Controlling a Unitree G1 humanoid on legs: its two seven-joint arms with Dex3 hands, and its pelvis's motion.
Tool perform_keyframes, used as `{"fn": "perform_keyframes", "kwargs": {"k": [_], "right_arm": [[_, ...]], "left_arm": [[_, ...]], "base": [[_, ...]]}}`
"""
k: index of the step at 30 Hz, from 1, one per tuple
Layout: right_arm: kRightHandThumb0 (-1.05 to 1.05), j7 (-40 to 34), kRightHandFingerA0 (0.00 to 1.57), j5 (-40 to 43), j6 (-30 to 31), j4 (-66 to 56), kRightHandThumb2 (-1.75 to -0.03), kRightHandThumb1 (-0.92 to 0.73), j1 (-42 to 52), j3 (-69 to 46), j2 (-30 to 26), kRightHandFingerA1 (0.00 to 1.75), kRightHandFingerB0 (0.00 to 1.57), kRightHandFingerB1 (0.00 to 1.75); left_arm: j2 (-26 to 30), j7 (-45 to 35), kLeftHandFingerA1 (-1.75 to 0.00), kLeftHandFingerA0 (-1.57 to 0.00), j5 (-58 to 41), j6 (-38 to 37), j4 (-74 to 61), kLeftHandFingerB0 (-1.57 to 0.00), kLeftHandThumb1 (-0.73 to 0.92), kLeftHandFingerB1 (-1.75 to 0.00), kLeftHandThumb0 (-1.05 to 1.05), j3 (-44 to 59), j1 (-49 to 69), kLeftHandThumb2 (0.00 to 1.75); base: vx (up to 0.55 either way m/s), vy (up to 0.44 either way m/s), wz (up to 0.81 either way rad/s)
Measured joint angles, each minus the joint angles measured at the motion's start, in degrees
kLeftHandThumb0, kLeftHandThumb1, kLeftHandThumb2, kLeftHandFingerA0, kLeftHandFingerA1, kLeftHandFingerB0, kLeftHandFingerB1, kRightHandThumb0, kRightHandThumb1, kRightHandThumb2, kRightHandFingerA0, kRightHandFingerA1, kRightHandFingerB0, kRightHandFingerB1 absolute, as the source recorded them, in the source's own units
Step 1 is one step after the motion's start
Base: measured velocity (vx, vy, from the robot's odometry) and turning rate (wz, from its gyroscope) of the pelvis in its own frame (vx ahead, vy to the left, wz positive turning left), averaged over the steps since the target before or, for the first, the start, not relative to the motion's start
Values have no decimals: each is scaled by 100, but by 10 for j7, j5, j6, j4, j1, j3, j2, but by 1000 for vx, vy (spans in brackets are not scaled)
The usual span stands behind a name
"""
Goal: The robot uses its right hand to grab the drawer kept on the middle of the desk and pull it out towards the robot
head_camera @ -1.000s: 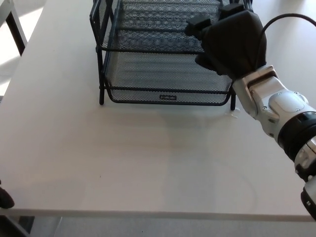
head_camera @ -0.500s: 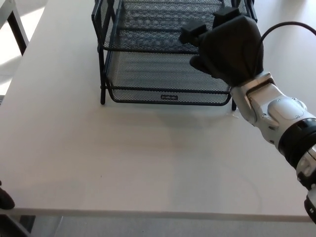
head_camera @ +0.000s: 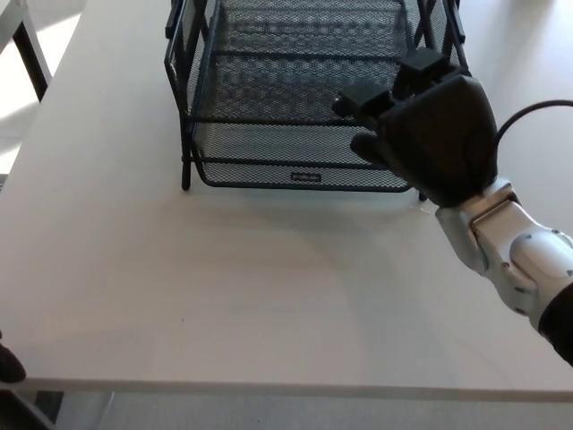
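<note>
A pale bench (head_camera: 224, 287) is filling most of the view, running from the near edge at the bottom up to the far side at the top. Beyond its left edge, at the far left, a dark leg of some other furniture (head_camera: 29, 49) is standing on a brighter floor.

On the far middle part of the bench a black wire-mesh drawer unit (head_camera: 192, 98) is standing, with mesh trays stacked one above the other inside a thin black frame. The lowest drawer (head_camera: 269, 148) is sitting with its front rail facing the near side, and a small label plate (head_camera: 305, 177) is showing at the middle of that rail. The drawer front is lying roughly level with the frame's front posts.

The robot's right arm (head_camera: 515, 264), white and grey with a dark cable arching behind it, is reaching in from the near right. The right robot hand (head_camera: 430, 134) is hanging over the right front part of the drawer unit, in front of the upper tray's rail. Its black fingers (head_camera: 358, 98) are pointing left and are curled partway, but whether they are actually clasping a rail or only hovering against the mesh I cannot tell.

At the near left corner a small dark shape (head_camera: 7, 363) is peeking in at the bench edge; too little is showing to say what it is.
</note>
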Motion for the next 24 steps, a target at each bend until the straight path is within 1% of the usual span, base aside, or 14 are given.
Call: {"fn": "perform_keyframes", "kwargs": {"k": [2,4,7,11,15,16,20,23,24], "right_arm": [[-45,1,103,-4,4,-29,-56,-47,17,-2,-9,90,100,60],[-46,2,100,-13,8,-62,-55,-49,37,-5,-20,97,98,65],[-45,7,100,-19,12,-102,-55,-49,65,-13,-30,96,98,67],[-45,18,100,-25,12,-145,-55,-47,93,-25,-44,96,98,63],[-48,28,103,-31,14,-168,-56,-45,110,-37,-47,96,99,64],[-48,29,104,-33,14,-172,-56,-44,113,-39,-47,96,101,64],[-46,32,104,-42,19,-180,-54,-46,119,-43,-46,96,102,65],[-47,31,103,-48,22,-181,-57,-45,121,-43,-44,96,100,64],[-45,31,102,-51,24,-183,-55,-48,123,-44,-42,94,101,65]], "left_arm": [[0,0,-85,-80,0,0,1,-75,59,-57,-30,0,0,58],[0,0,-88,-81,0,-1,2,-75,60,-58,-32,1,2,58],[0,0,-88,-79,0,-1,2,-74,61,-58,-34,1,3,58],[0,0,-87,-79,0,-1,-1,-75,60,-57,-32,1,4,58],[0,0,-86,-79,0,-1,-1,-74,60,-58,-32,1,5,57],[0,0,-89,-80,0,-2,-1,-75,59,-58,-30,1,6,57],[-1,0,-92,-81,0,-2,0,-76,60,-60,-33,2,10,57],[-1,0,-88,-79,0,-6,1,-75,61,-58,-33,2,10,58],[-1,0,-87,-80,0,-7,1,-76,59,-57,-31,2,10,58]], "base": [[0,0,0],[0,0,0],[0,0,0],[0,0,0],[0,0,0],[0,0,0],[0,0,0],[0,0,0],[0,0,0]]}}
